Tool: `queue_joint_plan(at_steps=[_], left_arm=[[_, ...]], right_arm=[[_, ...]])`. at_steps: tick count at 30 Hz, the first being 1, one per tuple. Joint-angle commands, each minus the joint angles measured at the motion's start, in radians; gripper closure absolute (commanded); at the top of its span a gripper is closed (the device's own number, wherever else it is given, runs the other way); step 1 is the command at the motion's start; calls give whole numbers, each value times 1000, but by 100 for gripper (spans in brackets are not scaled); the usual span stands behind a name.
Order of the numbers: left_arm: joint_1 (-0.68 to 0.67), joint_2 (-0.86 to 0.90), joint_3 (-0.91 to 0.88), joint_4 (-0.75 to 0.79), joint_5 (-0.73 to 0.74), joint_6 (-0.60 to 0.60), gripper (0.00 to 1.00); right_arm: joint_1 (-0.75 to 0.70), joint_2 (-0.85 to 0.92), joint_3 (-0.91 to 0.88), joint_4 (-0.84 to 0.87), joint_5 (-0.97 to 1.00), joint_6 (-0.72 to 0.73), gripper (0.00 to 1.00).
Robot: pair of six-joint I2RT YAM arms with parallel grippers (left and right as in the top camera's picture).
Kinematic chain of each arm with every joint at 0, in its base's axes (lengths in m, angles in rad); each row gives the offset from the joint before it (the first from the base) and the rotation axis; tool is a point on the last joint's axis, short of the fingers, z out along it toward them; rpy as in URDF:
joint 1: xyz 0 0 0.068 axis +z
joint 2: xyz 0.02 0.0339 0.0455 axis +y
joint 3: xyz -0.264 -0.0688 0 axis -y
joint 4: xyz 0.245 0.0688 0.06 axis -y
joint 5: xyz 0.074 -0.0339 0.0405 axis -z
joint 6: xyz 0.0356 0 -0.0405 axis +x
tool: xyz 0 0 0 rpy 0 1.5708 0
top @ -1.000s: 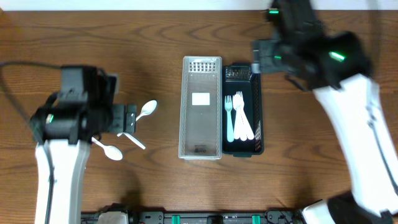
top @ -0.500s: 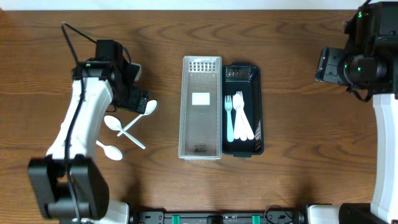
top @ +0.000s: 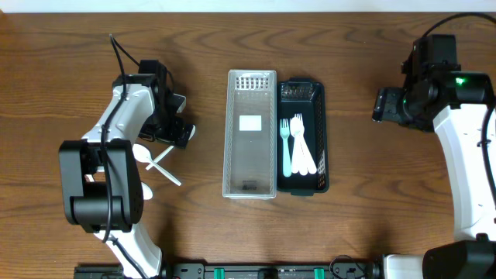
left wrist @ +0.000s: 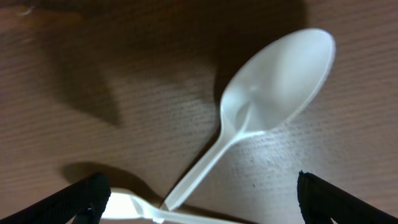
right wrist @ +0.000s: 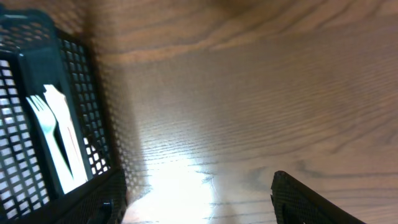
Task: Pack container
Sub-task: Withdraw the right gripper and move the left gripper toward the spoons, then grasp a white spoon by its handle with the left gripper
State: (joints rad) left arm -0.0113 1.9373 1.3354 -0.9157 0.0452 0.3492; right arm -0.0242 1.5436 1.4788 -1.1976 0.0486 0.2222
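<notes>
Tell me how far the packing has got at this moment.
Done: forks lie in the black basket. In hand: nothing; the left gripper hangs open over a spoon. Left: the spoons on the table; the clear bin holds no cutlery.

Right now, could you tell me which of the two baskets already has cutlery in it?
The black basket on the right holds the forks. The clear basket touching its left side holds no cutlery.

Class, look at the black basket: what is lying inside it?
White plastic forks lie inside the black basket, heads toward the far end. They overlap, so their exact number stays unclear.
</notes>
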Motion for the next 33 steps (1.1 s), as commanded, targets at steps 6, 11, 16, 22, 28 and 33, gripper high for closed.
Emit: queue_joint_plan(at_steps=[6,11,16,22,28,33], left_arm=[[-2,49,2,6,-11,64,2],[-2,84,-8,6,-7,81,2],[-2,96,-8,6,19,89,2],[-2,96,-8,6,46,88,20],[-2,96,-8,6,72,88,43],[-2,96,-8,5,77,87,56]], right_arm=[[-13,-1,-48,21,-24,-11,21],[-21,-1,-48,20,-24,-11,21],[-21,-1,-48,20,-24,-11,21],[-25,-1,-48,21,-24,-11,20],[-26,-1,-48,20,-24,-11,20],[-27,-1,-48,19,-24,-11,20]])
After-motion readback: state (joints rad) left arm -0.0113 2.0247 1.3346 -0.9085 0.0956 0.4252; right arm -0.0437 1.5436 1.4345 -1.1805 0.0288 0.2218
